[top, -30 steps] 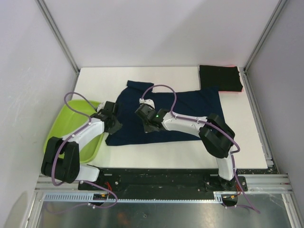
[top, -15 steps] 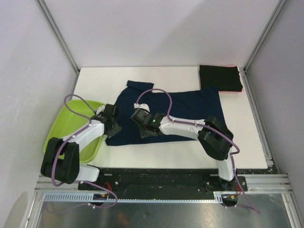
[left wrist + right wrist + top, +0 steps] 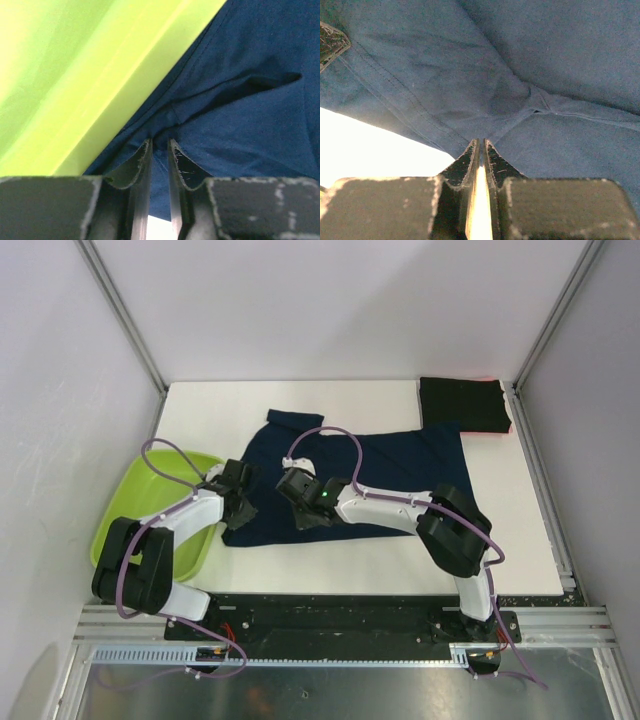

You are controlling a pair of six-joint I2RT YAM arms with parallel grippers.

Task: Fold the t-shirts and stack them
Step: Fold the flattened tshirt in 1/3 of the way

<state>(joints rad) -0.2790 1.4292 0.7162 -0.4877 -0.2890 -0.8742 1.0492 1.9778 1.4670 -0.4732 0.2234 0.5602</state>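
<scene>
The navy t-shirt lies spread on the white table, sleeves toward the back. My left gripper sits at its left edge beside the tub, jaws narrow and still closing over the navy cloth. A little to the right, my right gripper is on the shirt's near-left part. Its jaws are nearly together on a seam fold of the navy cloth. The black t-shirt lies folded at the back right corner, a red-pink edge showing under it.
A lime-green tub stands at the table's left edge, its wall close against the left gripper. Bare white table lies right of the navy shirt and behind it. Metal frame posts rise at both back corners.
The right gripper has slid left and slightly nearer across the navy shirt, then stopped. The left arm's elbow has shifted; its gripper stays at the shirt's left edge.
</scene>
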